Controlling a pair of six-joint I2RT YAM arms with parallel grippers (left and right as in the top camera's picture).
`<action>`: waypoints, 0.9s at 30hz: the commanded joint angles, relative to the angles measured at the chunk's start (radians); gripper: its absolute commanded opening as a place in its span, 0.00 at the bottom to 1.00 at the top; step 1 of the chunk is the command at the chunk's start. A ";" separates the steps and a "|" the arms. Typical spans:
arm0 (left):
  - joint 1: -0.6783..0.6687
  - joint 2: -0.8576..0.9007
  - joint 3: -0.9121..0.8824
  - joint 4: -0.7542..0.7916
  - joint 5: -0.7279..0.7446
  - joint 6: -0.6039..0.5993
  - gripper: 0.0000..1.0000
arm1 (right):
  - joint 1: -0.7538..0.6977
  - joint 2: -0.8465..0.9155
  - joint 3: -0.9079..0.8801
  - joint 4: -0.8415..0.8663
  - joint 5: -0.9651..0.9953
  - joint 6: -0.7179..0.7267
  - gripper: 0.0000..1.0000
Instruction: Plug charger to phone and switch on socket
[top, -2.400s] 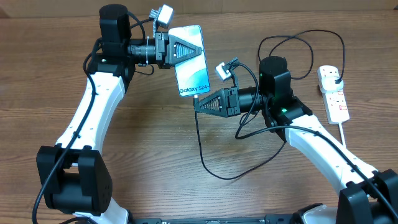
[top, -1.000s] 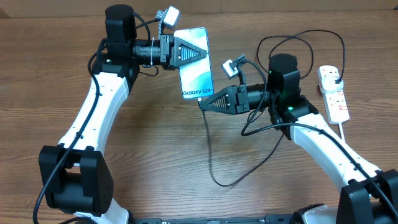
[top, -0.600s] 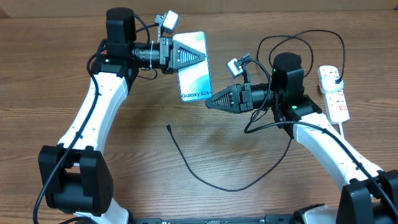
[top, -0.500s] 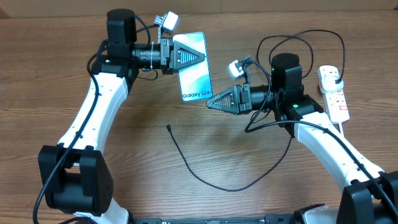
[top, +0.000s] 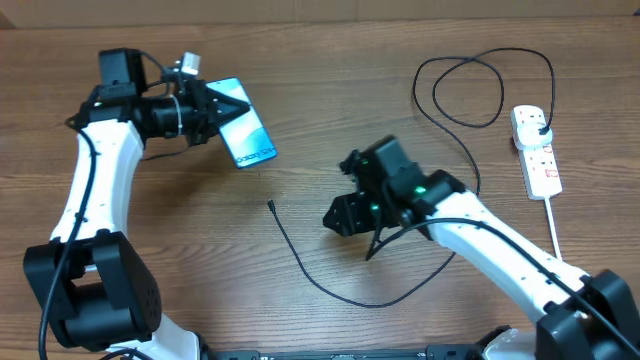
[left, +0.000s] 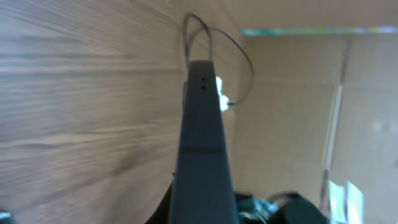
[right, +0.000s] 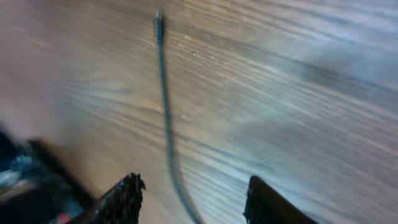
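Charger (right: 165, 106): loose on table (top: 180, 260), connector tip (top: 271, 205) centre, unplugged; open right tool (right: 193, 199) straddling it should pinch just behind tip; left tool (top: 228, 108) clamps phone (top: 255, 145), far left.

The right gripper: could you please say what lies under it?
The charger lies on the table below the open fingers of the right gripper, connector tip unplugged; its run past them curves away to the white power strip.

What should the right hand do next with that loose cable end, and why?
Probably lower the right gripper and close on the cable just behind its tip: its jaws stand open over it, the tip lies loose, and the phone in the left gripper has nothing plugged in.
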 joint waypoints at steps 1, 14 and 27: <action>0.074 -0.028 0.009 -0.031 -0.014 0.083 0.04 | 0.077 0.105 0.203 -0.080 0.201 -0.067 0.54; 0.210 -0.028 0.009 -0.214 -0.209 0.207 0.04 | 0.229 0.460 0.511 -0.129 0.313 -0.155 0.50; 0.209 -0.028 0.009 -0.245 -0.249 0.207 0.04 | 0.328 0.527 0.562 -0.224 0.408 -0.172 0.36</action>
